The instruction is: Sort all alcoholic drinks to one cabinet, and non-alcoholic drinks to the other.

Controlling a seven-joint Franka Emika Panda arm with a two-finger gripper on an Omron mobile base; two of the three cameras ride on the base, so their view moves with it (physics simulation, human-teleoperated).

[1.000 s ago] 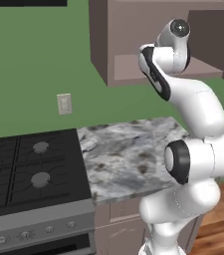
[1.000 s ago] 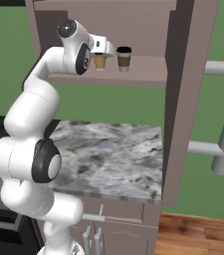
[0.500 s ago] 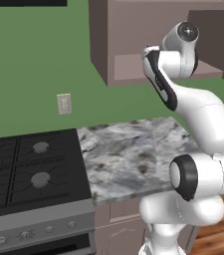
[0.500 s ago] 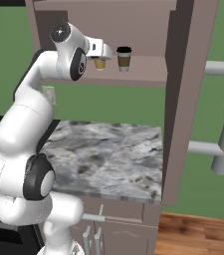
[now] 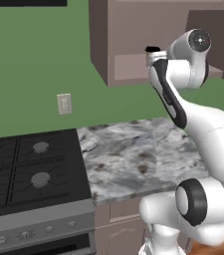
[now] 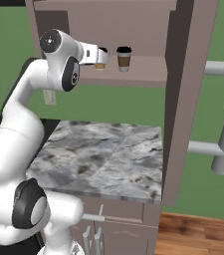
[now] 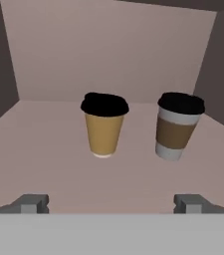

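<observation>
The tan-orange cup [image 7: 103,127] stands upright on the cabinet shelf [image 7: 49,159], centre of the hand view, apart from a white cup with a brown sleeve [image 7: 177,127] to its right. The end effector [image 7: 112,203] sits just in front of the tan cup, fingers spread wide, pinching nothing. In the right base view the tan cup [image 6: 100,63] appears upper centre, at the wrist.

Judgement: light, thin-walled, easily crushed or tipped. Take it at mid-wall below the black lid, gently.
</observation>
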